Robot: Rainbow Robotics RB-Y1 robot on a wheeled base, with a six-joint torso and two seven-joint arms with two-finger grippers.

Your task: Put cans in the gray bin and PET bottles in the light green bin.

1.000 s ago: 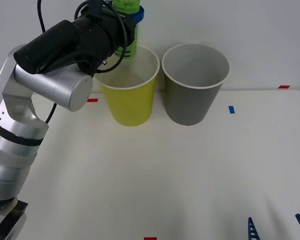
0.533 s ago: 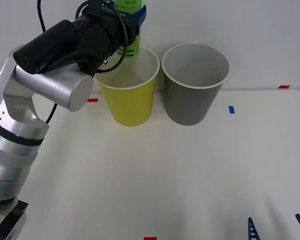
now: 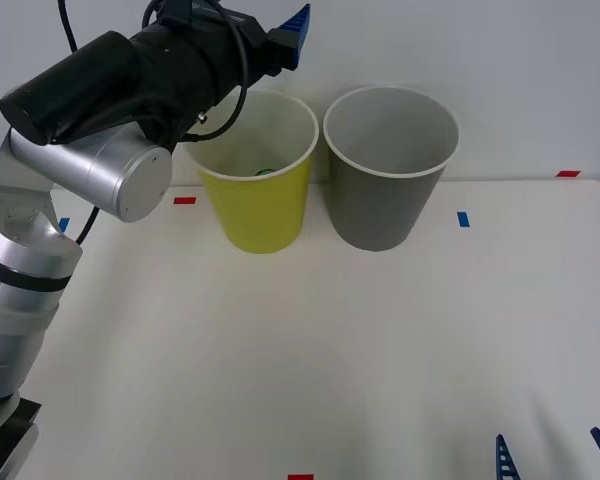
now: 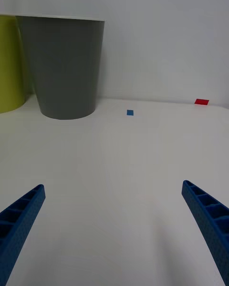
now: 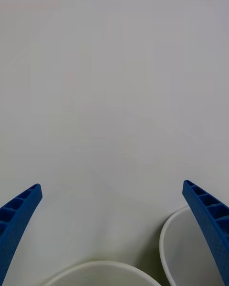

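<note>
Lying at the bottom of the light green bin, the PET bottle shows as a small dark green patch against the pale inside, directly beneath the left tool. That tool hangs just above the bin's far rim with its blue ribbed fingers spread wide apart and holding nothing; between them, in the left wrist view, the white rims of both bins curve below a blank wall. The gray bin stands just to the right of the left tool, nearly touching the light green bin, both upright on the white bench. The right tool rests low over the near right part of the bench, well apart from the bins, its fingers also wide apart and empty, with the gray bin ahead of it.
</note>
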